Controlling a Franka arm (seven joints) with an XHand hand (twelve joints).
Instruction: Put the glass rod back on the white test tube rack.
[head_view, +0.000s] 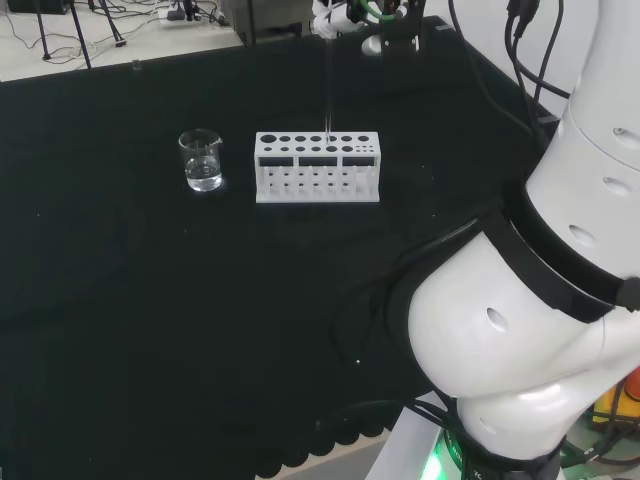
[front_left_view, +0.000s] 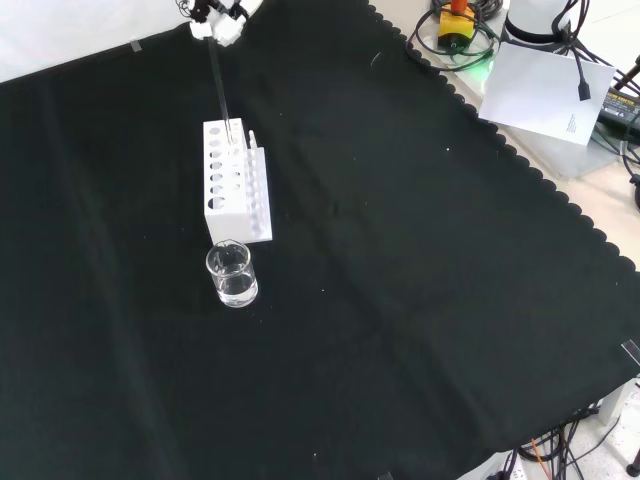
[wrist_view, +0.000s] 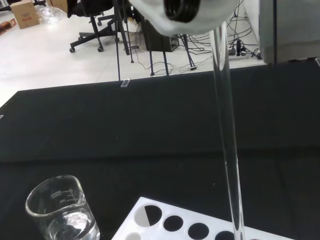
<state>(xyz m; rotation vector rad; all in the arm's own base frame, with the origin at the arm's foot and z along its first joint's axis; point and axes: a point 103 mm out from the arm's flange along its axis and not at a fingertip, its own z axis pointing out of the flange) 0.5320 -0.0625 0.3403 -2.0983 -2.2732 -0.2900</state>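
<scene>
Rod (front_left_view: 220, 92), near upright, pinched at its top in the curled fingers of the hand (front_left_view: 215, 18), tip at a rack (front_left_view: 232, 205) hole, beaker (front_left_view: 231, 275) at the rack's 6 o'clock in front view; risk: tilt catching the rim, tipping the rack.

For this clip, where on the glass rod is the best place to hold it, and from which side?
The upper end, from above. The glass rod stands nearly upright with its lower tip at a hole in the white test tube rack, so only the top is free. The hand already holds it there, well away from the beaker.
</scene>
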